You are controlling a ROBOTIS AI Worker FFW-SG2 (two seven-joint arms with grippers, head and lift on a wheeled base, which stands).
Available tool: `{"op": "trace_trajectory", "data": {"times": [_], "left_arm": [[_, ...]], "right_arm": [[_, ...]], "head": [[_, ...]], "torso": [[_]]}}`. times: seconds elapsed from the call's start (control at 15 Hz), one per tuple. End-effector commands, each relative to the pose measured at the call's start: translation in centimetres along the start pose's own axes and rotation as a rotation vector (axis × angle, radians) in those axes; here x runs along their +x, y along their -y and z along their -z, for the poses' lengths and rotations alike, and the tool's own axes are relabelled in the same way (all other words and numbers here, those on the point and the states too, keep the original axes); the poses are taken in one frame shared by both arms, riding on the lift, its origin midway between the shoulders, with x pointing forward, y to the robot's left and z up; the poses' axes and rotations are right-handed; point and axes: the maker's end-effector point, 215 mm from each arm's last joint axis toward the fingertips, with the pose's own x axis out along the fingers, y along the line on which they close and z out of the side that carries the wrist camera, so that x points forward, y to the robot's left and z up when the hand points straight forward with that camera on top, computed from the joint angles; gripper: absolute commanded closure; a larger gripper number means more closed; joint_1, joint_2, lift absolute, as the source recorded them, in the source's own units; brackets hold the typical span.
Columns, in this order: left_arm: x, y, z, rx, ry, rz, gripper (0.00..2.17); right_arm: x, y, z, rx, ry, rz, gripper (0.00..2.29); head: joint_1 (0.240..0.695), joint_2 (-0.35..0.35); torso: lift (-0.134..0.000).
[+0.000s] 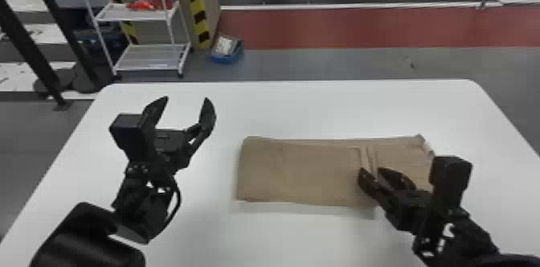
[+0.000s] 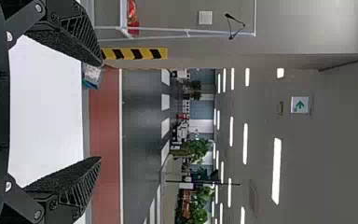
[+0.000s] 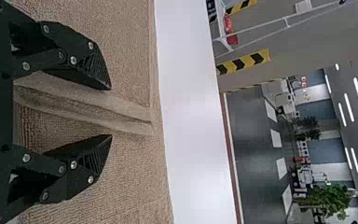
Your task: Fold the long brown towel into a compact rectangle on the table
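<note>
- Towards three o'clock from the bench's middle, seen from the head with twelve at the far edge, the brown towel point(image 1: 305, 173) lies flat, partly folded; the bench point(image 1: 321, 105) backs its layers, presumably so creases can be pressed in.
- The thicker, doubled part sits at nine o'clock on the towel, while a remaining stretch runs to three, probably left for the next fold.
- Between them stand narrow ridges point(image 3: 121, 119), likely slack needing to be smoothed or tucked.
- The right claw point(image 1: 370, 171) is over the towel's four o'clock part, its fingers apart on either side of the ridges and pinching nothing, seemingly placed to work that seam.
- The left claw point(image 1: 187, 99) hangs at ten o'clock from the towel, spread wide and empty, which leaves the right one room.
</note>
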Motion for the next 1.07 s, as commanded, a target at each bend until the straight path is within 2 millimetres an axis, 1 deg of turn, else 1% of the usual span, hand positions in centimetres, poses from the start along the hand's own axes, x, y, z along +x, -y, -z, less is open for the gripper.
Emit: {"op": "trace_trajectory", "data": {"times": [0.0,0.13,0.2,0.27,0.4,0.47,0.6,0.73,0.8,0.87,1.0], "left_arm": [[-0.1,-0.1,0.1,0.003,-0.002,0.001,0.20],[-0.3,0.0,0.4,0.002,-0.007,0.003,0.20],[-0.4,0.0,0.4,0.004,-0.007,0.004,0.20],[-0.5,0.1,0.4,0.003,-0.007,0.005,0.20],[-0.6,0.2,0.5,0.003,-0.010,0.008,0.20],[-0.6,0.2,0.6,0.003,-0.011,0.010,0.20],[-0.7,0.3,0.5,0.002,-0.011,0.011,0.20],[-0.9,0.3,0.6,0.000,-0.013,0.012,0.20],[-0.9,0.3,0.4,-0.001,-0.010,0.012,0.20],[-0.9,0.3,0.3,-0.001,-0.008,0.011,0.20],[-0.9,0.2,0.3,0.001,-0.009,0.009,0.20]], "right_arm": [[0.2,-0.3,0.5,0.002,-0.029,-0.007,0.65],[0.3,-0.4,0.6,0.004,-0.034,-0.009,0.65],[0.3,-0.5,0.8,0.002,-0.036,-0.010,0.71],[0.3,-0.6,0.6,0.003,-0.035,-0.011,0.97],[0.3,-0.8,0.4,0.009,-0.029,-0.015,1.06],[0.3,-0.7,0.4,0.019,-0.030,-0.016,1.23],[0.2,-0.6,0.2,0.017,-0.024,-0.013,1.24],[0.2,-0.9,-0.5,0.015,-0.014,-0.018,1.45],[0.2,-1.2,-1.1,0.016,-0.002,-0.023,1.45],[-0.2,-2.0,-3.6,0.005,0.051,-0.038,1.45],[-2.0,-2.6,-8.2,0.004,0.158,-0.050,1.45]], "head": [[0.695,0.052],[0.695,0.056],[0.695,0.057],[0.695,0.058],[0.695,0.060],[0.695,0.060],[0.695,0.060],[0.695,0.057],[0.695,0.057],[0.695,0.058],[0.695,0.062]], "torso": [[-0.123],[-0.123],[-0.123],[-0.123],[-0.123],[-0.123],[-0.123],[-0.123],[-0.123],[-0.123],[-0.123]]}}
